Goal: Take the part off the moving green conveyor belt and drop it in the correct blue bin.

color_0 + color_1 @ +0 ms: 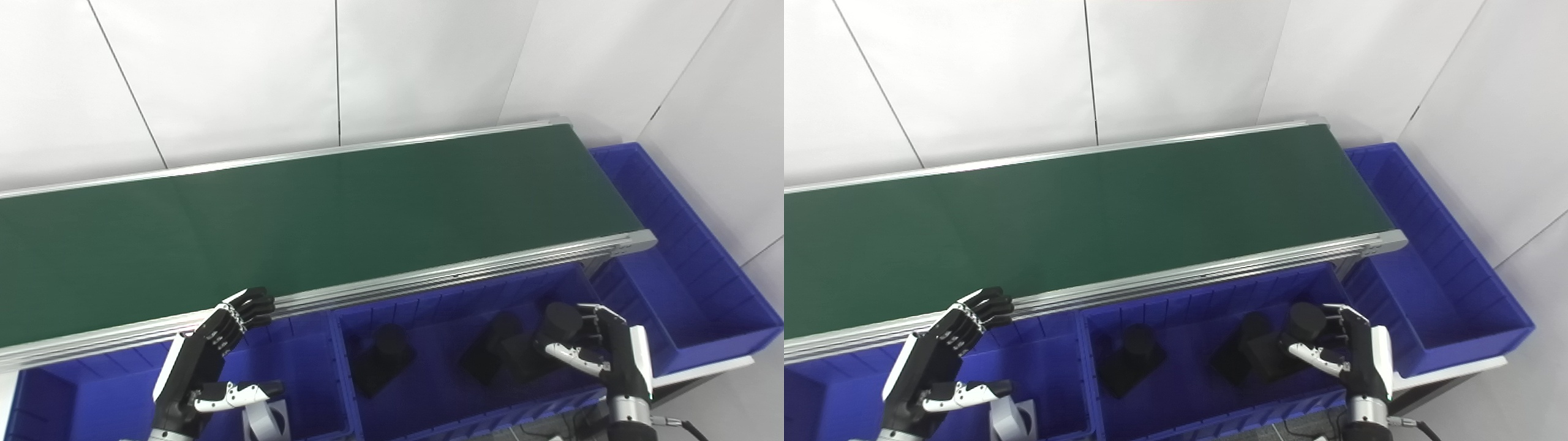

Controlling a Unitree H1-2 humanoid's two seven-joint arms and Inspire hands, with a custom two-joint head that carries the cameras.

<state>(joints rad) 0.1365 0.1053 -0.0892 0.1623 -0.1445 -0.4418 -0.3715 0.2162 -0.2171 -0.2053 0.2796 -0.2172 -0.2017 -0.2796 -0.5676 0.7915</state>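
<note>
The green conveyor belt (pixel 318 226) carries no part in either view. My right hand (pixel 603 352) hovers over the right end of the middle blue bin (pixel 429 306), its fingers and thumb closed around a black part (pixel 558 323) with a round top. Two more black parts (pixel 383 360) (pixel 490 352) lie on that bin's floor. My left hand (pixel 208 361) is half-curled, fingers together and empty, just in front of the belt's near rail and above the left blue bin (pixel 73 392).
A grey-white part (pixel 266 421) sits in the left bin below my left thumb. A long blue bin (pixel 692 288) runs along the belt's right end. The aluminium rail (pixel 429 275) edges the belt's near side. White wall panels stand behind.
</note>
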